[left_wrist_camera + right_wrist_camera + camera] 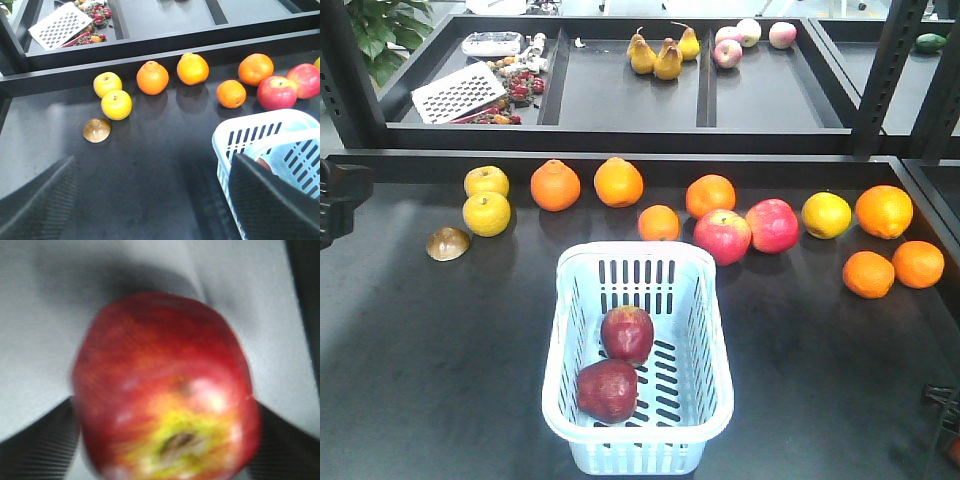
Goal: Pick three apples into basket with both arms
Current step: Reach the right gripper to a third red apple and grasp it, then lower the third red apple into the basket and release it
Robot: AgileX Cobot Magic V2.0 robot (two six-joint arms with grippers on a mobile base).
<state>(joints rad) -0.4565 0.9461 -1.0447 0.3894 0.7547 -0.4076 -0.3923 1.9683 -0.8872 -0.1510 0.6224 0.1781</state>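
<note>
— Where do I have the apples?
— Two dark red apples point(616, 365) lie in my pale slotted basket point(705, 400), one at twelve o'clock of the other. A third apple point(165, 390) fills the right wrist view, blurred.

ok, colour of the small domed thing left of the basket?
Glossy brown dome, clearest in the left wrist view.

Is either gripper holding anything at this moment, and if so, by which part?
The right gripper holds an apple by its flanks, blossom end toward the camera. The left gripper holds nothing.
</note>
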